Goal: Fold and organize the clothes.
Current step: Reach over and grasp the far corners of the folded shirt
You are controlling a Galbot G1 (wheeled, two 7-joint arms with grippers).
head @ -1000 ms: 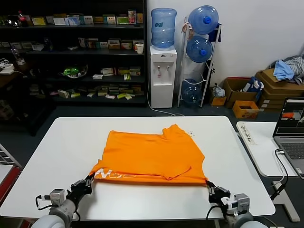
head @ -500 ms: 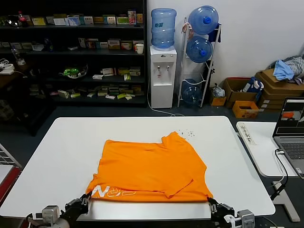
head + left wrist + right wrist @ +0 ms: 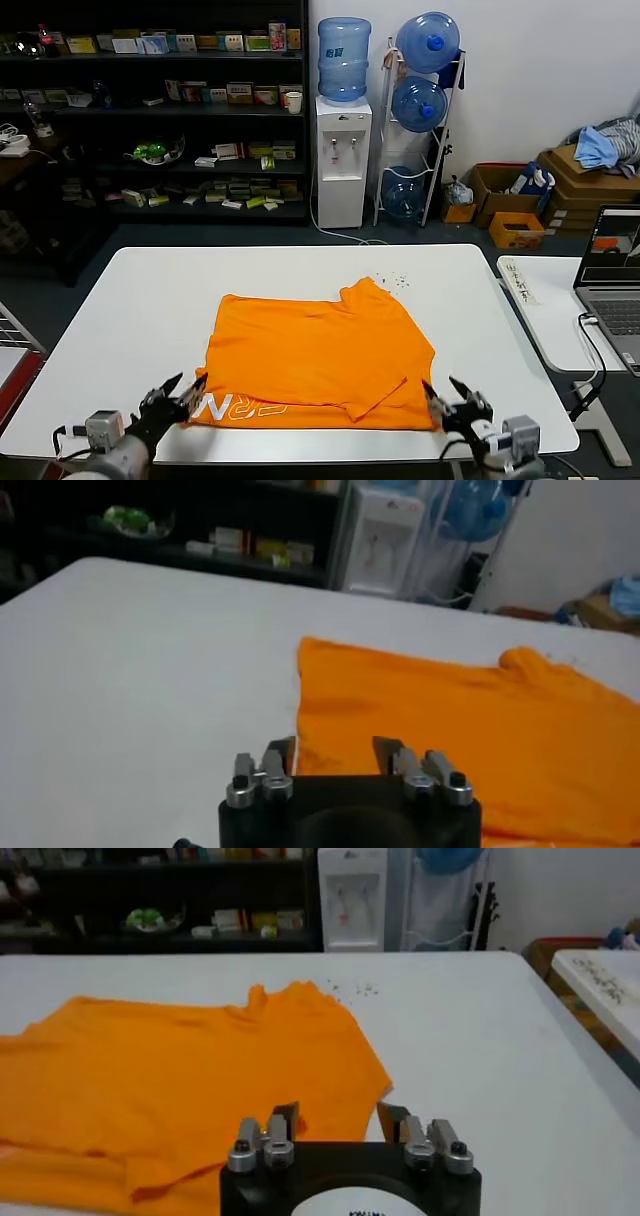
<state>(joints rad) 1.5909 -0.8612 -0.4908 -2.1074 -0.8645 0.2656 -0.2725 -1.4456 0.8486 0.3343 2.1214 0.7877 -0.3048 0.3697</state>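
Observation:
The clothes are one bright orange T-shirt [image 3: 310, 345], lying folded and flat on the white table [image 3: 130, 300]. White lettering [image 3: 240, 407] shows along its near edge. My left gripper [image 3: 185, 388] is open at the shirt's near left corner, with nothing between its fingers. In the left wrist view the gripper [image 3: 335, 748] stands over the edge of the shirt [image 3: 450, 710]. My right gripper [image 3: 447, 392] is open at the near right corner. In the right wrist view the gripper [image 3: 337, 1113] hovers just before the hem of the shirt [image 3: 200, 1058], holding nothing.
A side table with a laptop [image 3: 612, 280] stands to the right. Behind the table are dark shelves [image 3: 150, 110], a water dispenser [image 3: 343, 150] and a blue-grey cloth heap [image 3: 605, 145] on cardboard boxes. The table's front edge lies just under both grippers.
Both grippers opened and let go of the shirt's near corners. They had first drawn the near edge toward the front, and it now rests flat on the table.

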